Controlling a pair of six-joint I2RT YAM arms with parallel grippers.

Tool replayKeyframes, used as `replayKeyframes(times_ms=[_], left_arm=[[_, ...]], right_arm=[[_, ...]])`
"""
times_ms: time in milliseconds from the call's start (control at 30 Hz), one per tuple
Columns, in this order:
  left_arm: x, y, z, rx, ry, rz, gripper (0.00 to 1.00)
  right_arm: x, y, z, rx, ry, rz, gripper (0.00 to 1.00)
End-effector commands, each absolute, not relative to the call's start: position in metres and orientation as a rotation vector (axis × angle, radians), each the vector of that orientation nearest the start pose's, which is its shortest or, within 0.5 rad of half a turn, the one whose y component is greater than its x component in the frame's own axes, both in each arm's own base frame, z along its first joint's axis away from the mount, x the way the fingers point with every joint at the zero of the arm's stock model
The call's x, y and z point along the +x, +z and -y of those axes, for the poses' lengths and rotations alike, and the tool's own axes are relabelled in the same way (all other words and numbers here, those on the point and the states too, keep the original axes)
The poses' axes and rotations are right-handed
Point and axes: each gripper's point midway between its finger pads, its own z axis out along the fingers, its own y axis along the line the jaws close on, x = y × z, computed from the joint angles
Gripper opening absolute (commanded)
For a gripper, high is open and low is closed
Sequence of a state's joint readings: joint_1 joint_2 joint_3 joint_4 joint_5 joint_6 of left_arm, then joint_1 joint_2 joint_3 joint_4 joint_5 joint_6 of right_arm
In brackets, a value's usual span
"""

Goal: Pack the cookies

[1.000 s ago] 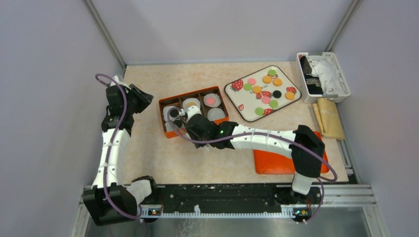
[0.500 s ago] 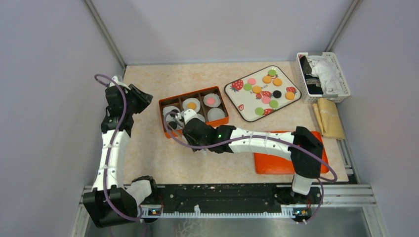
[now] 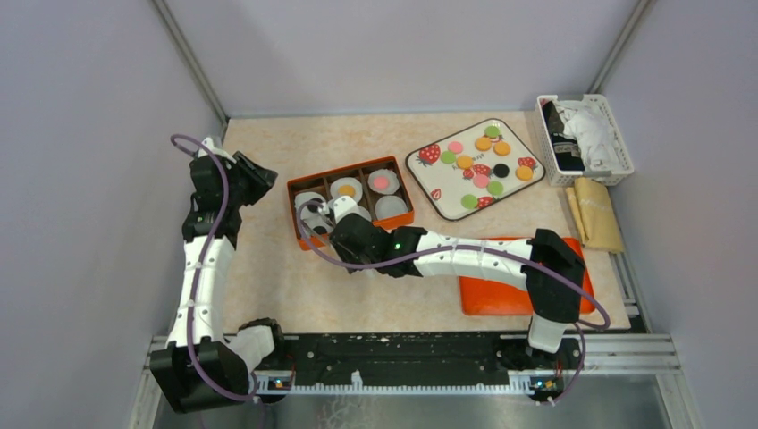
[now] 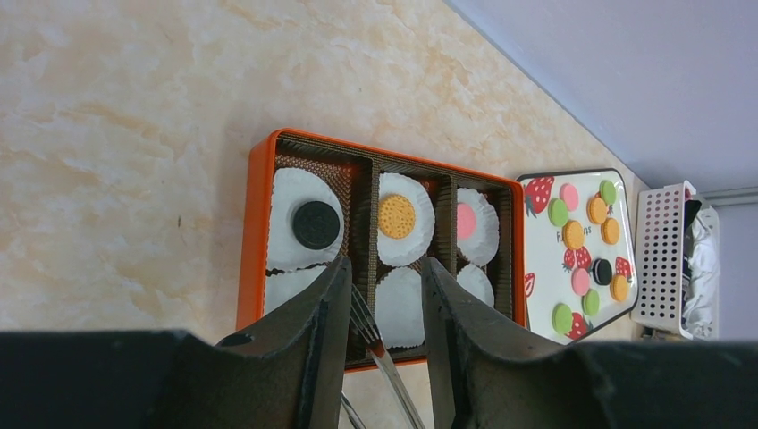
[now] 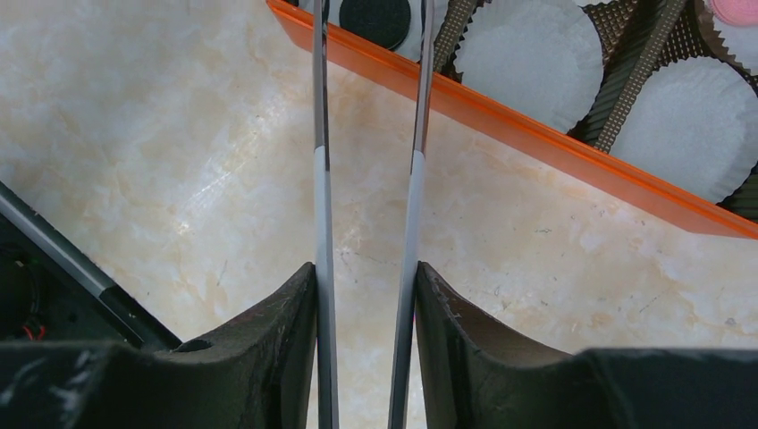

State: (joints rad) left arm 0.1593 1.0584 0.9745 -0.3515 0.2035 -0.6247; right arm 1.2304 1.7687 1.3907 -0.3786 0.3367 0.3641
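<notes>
Cookies [image 3: 474, 165] in orange, green, pink and black lie on the strawberry plate [image 3: 420, 183]. The orange box [image 3: 350, 166] holds white paper cups. Two cups have a black cookie [image 4: 316, 224] each, one an orange cookie [image 4: 396, 215], one a pink cookie [image 4: 465, 220]. My right gripper [image 3: 335, 214] is at the box's near-left corner, shut on metal tongs [image 5: 322, 179]. The tongs' arms are spread and reach over the rim toward a black cookie [image 5: 375, 16], with nothing between them. My left gripper [image 3: 264, 179] hangs left of the box, jaws apart and empty; the tongs' toothed tip [image 4: 366, 322] shows beyond them.
A white basket [image 3: 585, 138] with cloth in it stands at the far right, and a folded tan cloth [image 3: 597, 214] lies in front of it. An orange lid [image 3: 501, 290] lies under my right arm. Grey walls close in the left, back and right.
My right gripper has drawn slightly back toward the near-left, and the tongs' arms now stand wider apart. A black cookie lies in its cup. The left arm has not moved.
</notes>
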Motion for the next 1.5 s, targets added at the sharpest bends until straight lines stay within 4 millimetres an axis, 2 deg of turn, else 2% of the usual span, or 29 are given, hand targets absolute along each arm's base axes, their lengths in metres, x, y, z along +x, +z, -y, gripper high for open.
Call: replayKeyframes(times_ms=[0,133,267,367,467,600,767,900,1033,1200,1467], left_arm=[[0.351,0.276,0.003,-0.596,-0.506,-1.853,0.41],[0.351,0.278,0.003,-0.597,-0.501,-1.849,0.41],[0.352,0.278,0.003,-0.596,-0.506,-1.849,0.41],[0.353,0.278,0.005,-0.593,-0.518,-1.85,0.41],[0.354,0.278,0.007,-0.587,-0.532,-1.85,0.41],[0.357,0.275,0.01,-0.575,-0.555,-1.856,0.41],[0.359,0.272,0.015,-0.558,-0.585,-1.874,0.41],[0.36,0.268,0.016,-0.561,-0.592,-1.882,0.41],[0.361,0.265,0.018,-0.563,-0.607,-1.885,0.41],[0.36,0.265,0.016,-0.562,-0.597,-1.885,0.41],[0.359,0.263,0.014,-0.566,-0.578,-1.887,0.42]], right_arm=[[0.205,0.184,-0.444,-0.721,0.521,-2.056,0.37],[0.209,0.215,-0.43,-0.671,0.512,-2.002,0.35],[0.215,0.247,-0.406,-0.612,0.463,-1.951,0.34],[0.223,0.262,-0.38,-0.55,0.37,-1.931,0.34],[0.235,0.268,-0.344,-0.471,0.229,-1.922,0.35],[0.256,0.255,-0.293,-0.341,0.14,-1.98,0.35],[0.277,0.216,-0.222,-0.168,0.059,-2.075,0.35],[0.281,0.192,-0.19,-0.103,0.049,-2.143,0.35],[0.289,0.172,-0.175,-0.066,0.034,-2.192,0.35],[0.311,0.147,-0.164,-0.021,0.038,-2.247,0.35],[0.34,0.126,-0.164,0.011,0.049,-2.303,0.35]])
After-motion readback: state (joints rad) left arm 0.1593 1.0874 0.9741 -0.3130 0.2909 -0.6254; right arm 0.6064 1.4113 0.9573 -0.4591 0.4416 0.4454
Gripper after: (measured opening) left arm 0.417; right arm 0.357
